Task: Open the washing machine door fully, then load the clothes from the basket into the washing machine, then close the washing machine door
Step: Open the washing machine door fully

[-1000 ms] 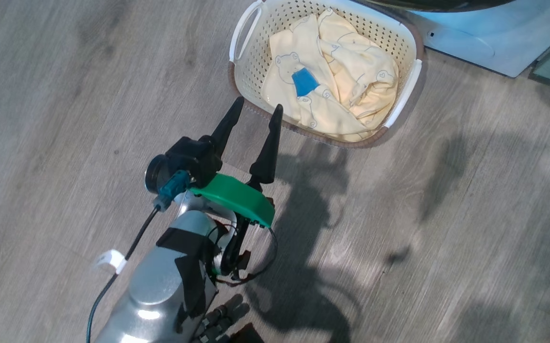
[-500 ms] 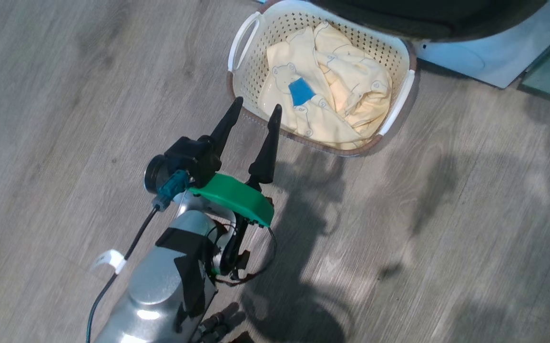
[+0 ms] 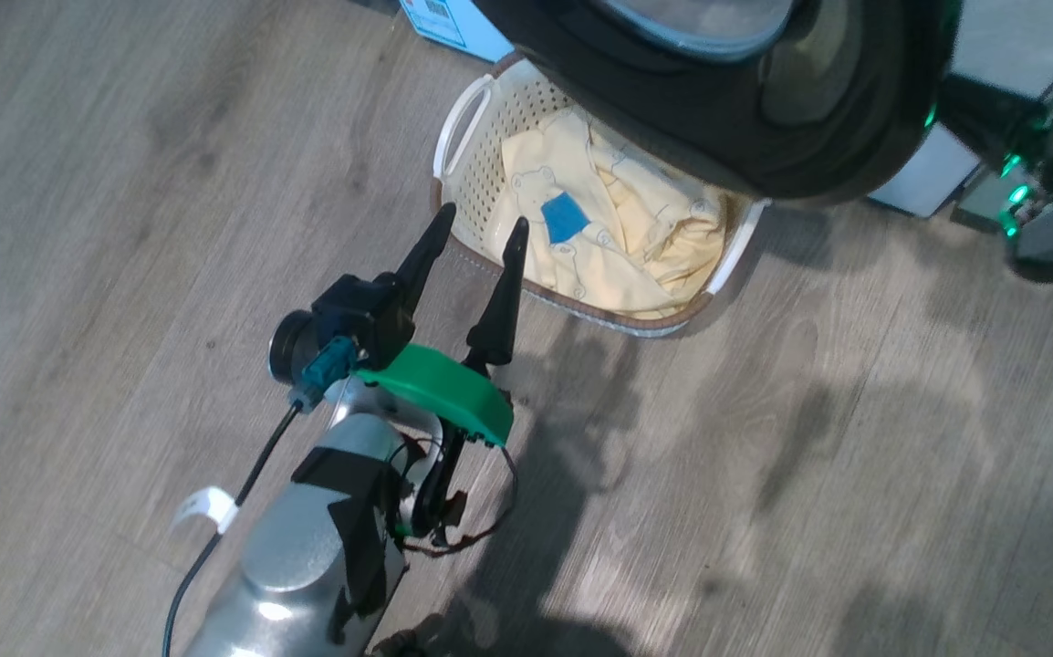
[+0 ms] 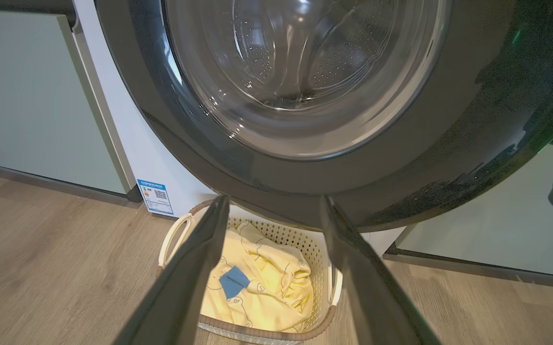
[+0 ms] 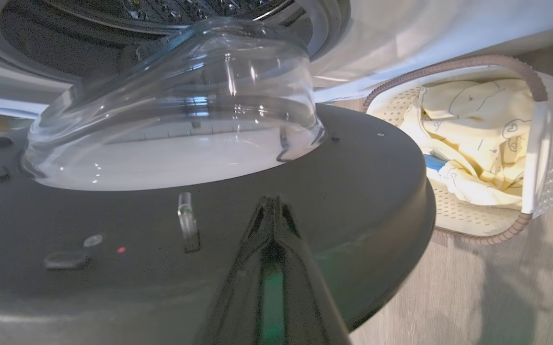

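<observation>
While the left pincer stands spread, the right pincer, pressed together, faces the glossy round door.

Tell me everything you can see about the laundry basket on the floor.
The basket is small, rectangular, cream plastic with perforated walls, a brown rim and white loop handles at two ends. It stands upright on the wood-look floor before the washing machine, partly under the open door, holding pale yellow clothes.

One washing machine, one washing machine door, one basket with two white loop handles, one blue sticker; the heaped clothes cannot be counted.
</observation>
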Available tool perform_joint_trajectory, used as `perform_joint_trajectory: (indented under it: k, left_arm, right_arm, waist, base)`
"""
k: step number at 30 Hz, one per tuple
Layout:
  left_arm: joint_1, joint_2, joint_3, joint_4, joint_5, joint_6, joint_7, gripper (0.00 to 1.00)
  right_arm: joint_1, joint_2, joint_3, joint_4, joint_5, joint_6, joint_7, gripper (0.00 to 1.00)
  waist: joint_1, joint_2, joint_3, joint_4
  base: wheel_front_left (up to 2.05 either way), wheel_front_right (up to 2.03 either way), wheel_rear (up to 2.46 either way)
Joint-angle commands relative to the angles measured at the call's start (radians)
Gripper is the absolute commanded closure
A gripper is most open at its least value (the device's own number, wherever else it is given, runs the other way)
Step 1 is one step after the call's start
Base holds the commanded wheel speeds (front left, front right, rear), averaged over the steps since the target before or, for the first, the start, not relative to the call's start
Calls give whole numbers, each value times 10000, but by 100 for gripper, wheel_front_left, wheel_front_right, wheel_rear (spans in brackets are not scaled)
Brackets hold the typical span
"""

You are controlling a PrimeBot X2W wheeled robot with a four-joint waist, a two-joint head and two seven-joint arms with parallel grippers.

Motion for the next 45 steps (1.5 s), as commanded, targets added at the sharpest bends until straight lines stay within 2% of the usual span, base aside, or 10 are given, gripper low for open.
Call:
perform_joint_trajectory:
  k: [1,18,32,45]
  left_arm:
    - [130,214,426,-243,110,-80,-53,0]
    - [413,214,474,6,319,-371,-53,0]
    - [771,213,560,274,502,-531,-53,0]
    - [1194,213,802,515,743,-783,-53,0]
  right_arm:
    - [71,302,143,-438,-47,0,102,100]
    - [1524,835,675,-677,61,0,292,100]
    - [2392,1406,1322,-591,259,0,359,100]
    - [3073,1522,2416,-1006,1510,0,-29,100]
  waist:
    - [1,0,-127,-1]
    - [1,0,-903,417]
    - [1,0,-1692,395]
    - [1,0,-2472,371]
  base:
    - [0,0,0]
    - [0,0,0]
    - [0,0,0]
    - [0,0,0]
